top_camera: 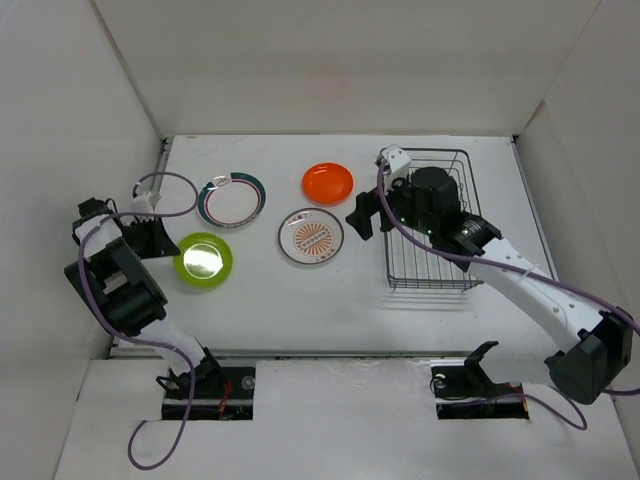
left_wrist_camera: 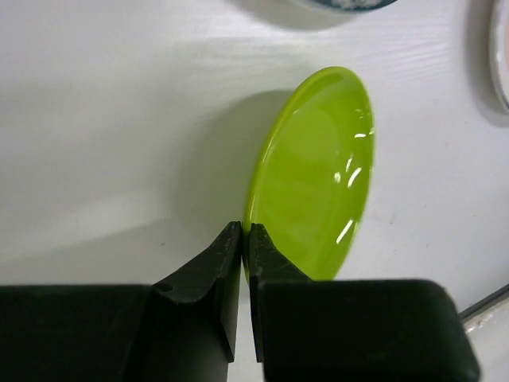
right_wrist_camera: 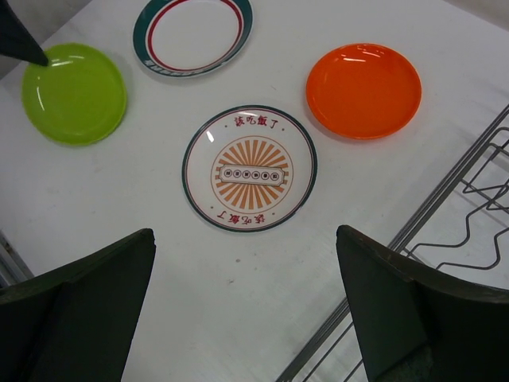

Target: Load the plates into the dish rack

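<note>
The lime green plate lies at the left; my left gripper is at its left edge. In the left wrist view the jaws of the left gripper are shut on the rim of the lime green plate, which looks tilted over its shadow. The ringed plate, the orange plate and the sunburst plate lie flat on the table. My right gripper is open and empty above the table between the sunburst plate and the dish rack.
White walls enclose the table on the left, back and right. A purple cable loops beside the ringed plate. The right wrist view shows the rack's wires at right, the orange plate, the ringed plate and the green plate.
</note>
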